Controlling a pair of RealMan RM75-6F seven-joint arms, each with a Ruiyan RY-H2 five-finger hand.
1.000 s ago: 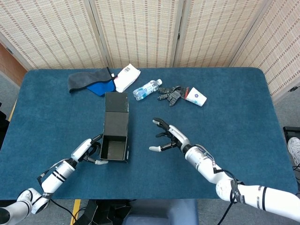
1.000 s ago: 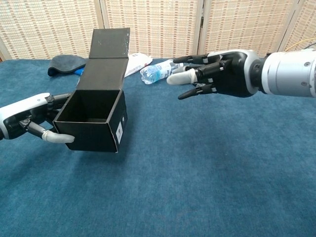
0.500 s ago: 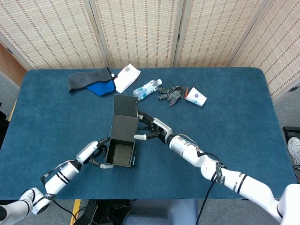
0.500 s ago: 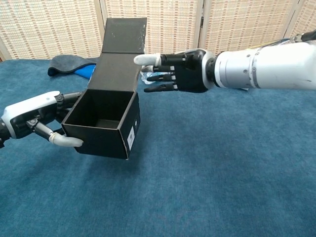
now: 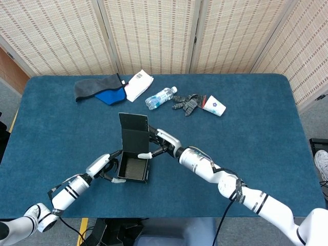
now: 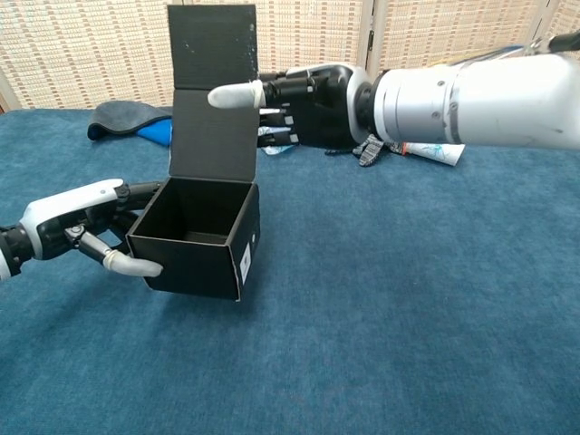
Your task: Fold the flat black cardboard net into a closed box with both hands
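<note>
My left robot hand sits low on the blue counter, clamped on the left wall of the black cardboard box: its thumb hooks across the front face while the other fingers wrap the side. The box stands upright and open-topped near my edge of the counter, left of centre, and its interior shows dark and hollow in the chest view. Its lid flap rises almost straight up from the rear wall, creased across the middle.

My right robot hand reaches in from the right at flap height. Its fingers are spread apart; the thumb lies against the front of the flap and the rest sit by the flap's right edge, holding nothing.

Along the far side lie a grey and blue cloth, a white packet, a water bottle, a dark glove and a tipped paper cup.
</note>
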